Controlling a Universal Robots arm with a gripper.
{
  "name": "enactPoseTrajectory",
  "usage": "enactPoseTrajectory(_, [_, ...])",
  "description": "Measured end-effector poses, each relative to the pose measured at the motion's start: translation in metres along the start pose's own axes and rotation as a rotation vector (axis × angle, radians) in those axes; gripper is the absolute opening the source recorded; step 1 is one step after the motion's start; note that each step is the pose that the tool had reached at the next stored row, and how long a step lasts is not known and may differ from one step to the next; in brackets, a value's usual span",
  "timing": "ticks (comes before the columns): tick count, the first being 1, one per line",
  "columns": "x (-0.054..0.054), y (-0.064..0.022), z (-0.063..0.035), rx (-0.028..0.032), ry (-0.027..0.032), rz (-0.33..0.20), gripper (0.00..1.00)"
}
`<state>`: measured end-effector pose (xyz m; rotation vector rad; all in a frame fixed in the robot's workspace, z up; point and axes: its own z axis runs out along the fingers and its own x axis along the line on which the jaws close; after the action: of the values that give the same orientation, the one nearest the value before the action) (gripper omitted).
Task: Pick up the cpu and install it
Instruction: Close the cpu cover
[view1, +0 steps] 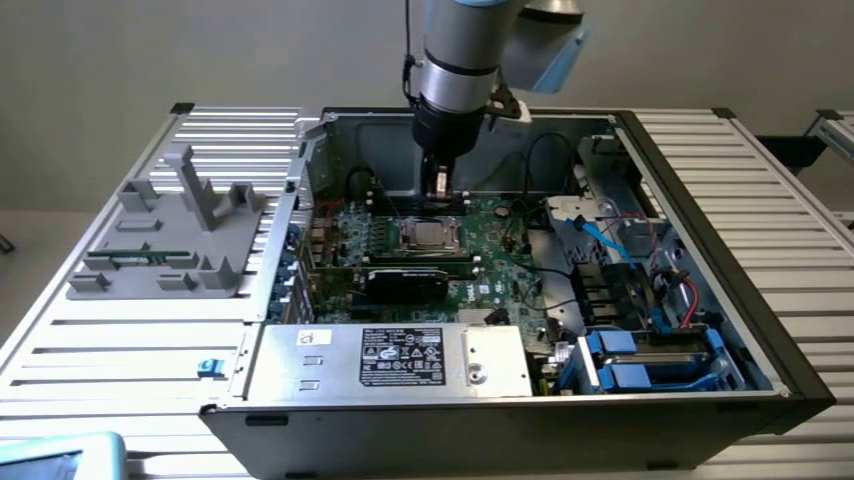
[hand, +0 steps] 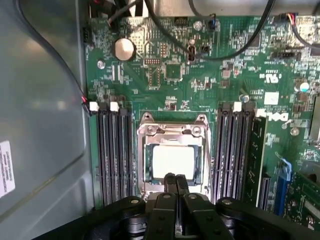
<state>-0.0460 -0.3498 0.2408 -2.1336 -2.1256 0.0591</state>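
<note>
Slatted table (view1: 120, 350) | one computer case (view1: 400, 440) | one cpu (hand: 172, 161) in socket (hand: 172, 131) | gripper (hand: 176, 181) clenched, empty

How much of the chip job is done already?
Mostly done, it looks: the cpu lies in its socket on the green board. The fingers are shut and empty, tips right by the chip's edge. What's left: I can't tell if it's pressed in or locked.

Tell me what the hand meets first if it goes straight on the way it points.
Probably the cpu, lying in its socket; how high the hand hangs above it is unclear.
</note>
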Motion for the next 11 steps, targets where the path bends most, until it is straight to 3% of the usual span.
enactPoseTrajectory(7, [-0.001, -0.0179, 0.0133, -0.015, 0.0001, -0.001, 0.12])
enactPoseTrajectory(11, [-0.001, -0.0232, 0.0195, -0.0252, 0.0, -0.002, 0.12])
